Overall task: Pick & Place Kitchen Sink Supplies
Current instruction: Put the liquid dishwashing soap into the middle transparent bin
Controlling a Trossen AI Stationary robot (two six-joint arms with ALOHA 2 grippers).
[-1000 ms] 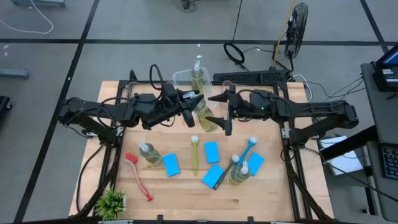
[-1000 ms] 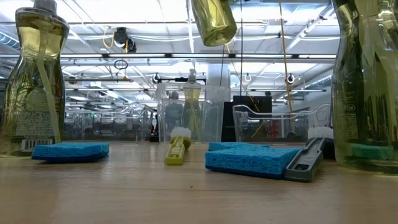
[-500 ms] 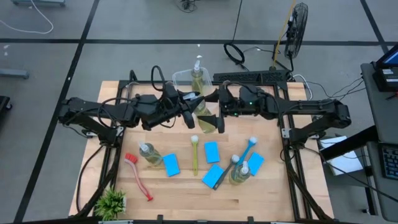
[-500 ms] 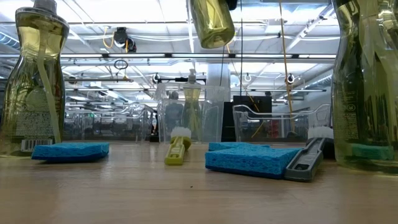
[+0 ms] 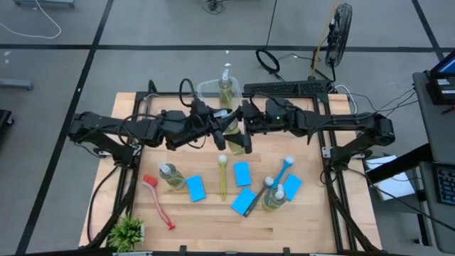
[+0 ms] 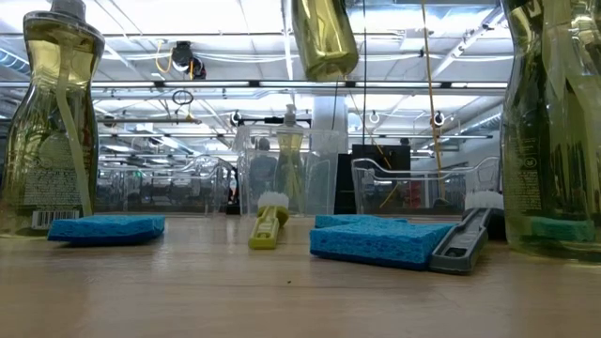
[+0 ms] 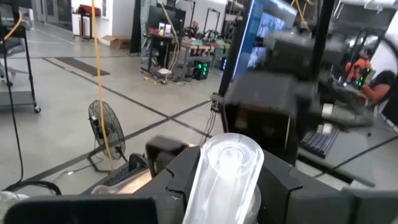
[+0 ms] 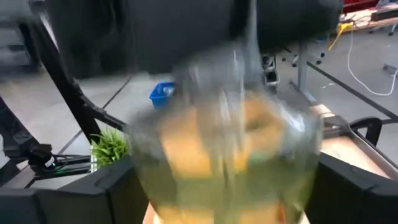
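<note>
A clear pump bottle (image 5: pixel 232 131) of yellow-green liquid hangs high over the table's far middle; its base (image 6: pixel 324 38) shows at the top of the low view. My left gripper (image 5: pixel 220 128) comes level from the table's left and is shut on the bottle's top. My right gripper (image 5: pixel 242 136) comes level from the right and is open. Its fingers (image 8: pixel 109 186) stand on either side of the bottle's body (image 8: pixel 230 143); whether they touch it I cannot tell. My left gripper pinches the bottle's clear pump end (image 7: pixel 227 165) between its two fingers, coming level from the table's left. The bottle hangs tilted below the hold, base down, clear of the table.
Another pump bottle stands in a clear tub (image 5: pixel 210 89) at the far edge, and a second clear tub (image 6: pixel 423 188) stands beside it. On the table below lie two more bottles (image 5: pixel 170 176), blue sponges (image 5: pixel 195 188), a red brush (image 5: pixel 158 201), a yellow-green brush (image 5: pixel 222 176) and a blue brush (image 5: pixel 284 171). A potted plant (image 5: pixel 128 231) stands near left.
My right gripper has gone toward the table's left, up to the held bottle, rolling its wrist as it went, and its open fingers now flank the bottle's body. The bottle has stayed aloft in my left gripper.
</note>
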